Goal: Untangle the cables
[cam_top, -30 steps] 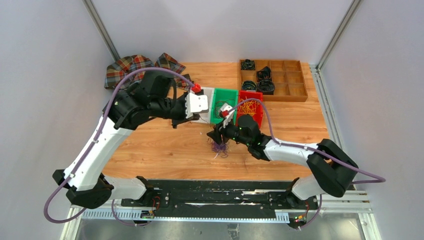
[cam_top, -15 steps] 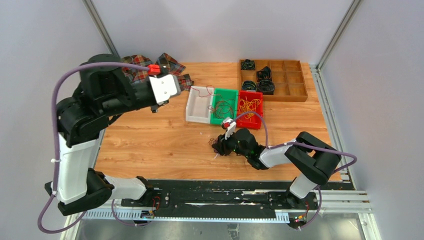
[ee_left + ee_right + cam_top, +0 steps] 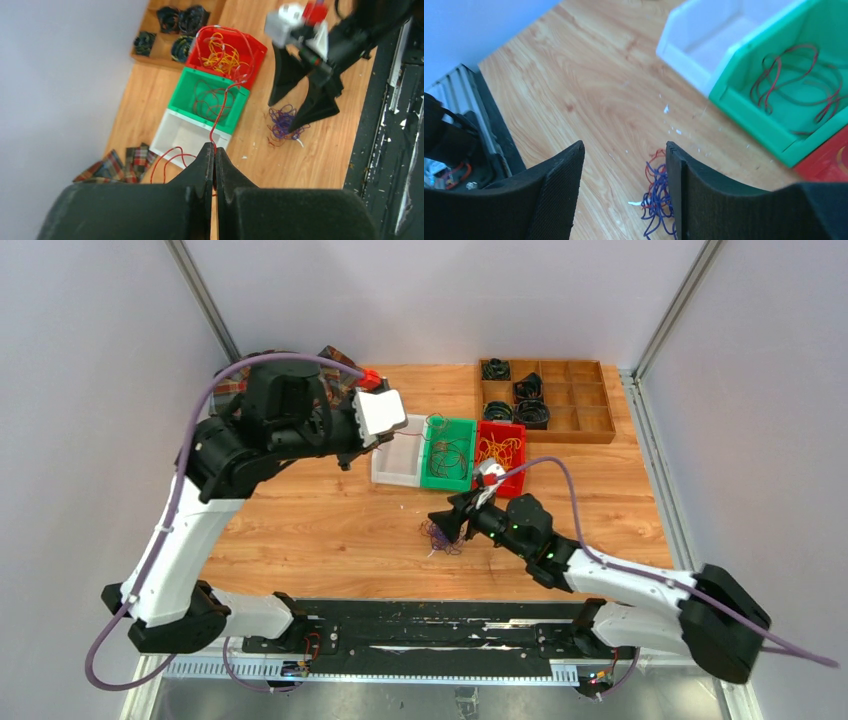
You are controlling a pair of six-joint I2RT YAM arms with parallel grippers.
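The left gripper (image 3: 214, 152) is pinched tight on a thin red cable (image 3: 220, 107). The cable curves away from the fingertips, over the white bin (image 3: 172, 131) and into the green bin (image 3: 182, 97). The right gripper (image 3: 624, 146) hangs low over the table (image 3: 574, 75), its jaws spread wide and holding nothing. The purple tangle (image 3: 658, 197) lies as a loose clump by its right-hand finger; I cannot tell if they touch.

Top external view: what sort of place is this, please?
Probably a robot test cell: plain grey panel walls enclose a light wooden table, and white-and-black robot arms are bolted to a black metal rail at its near edge.
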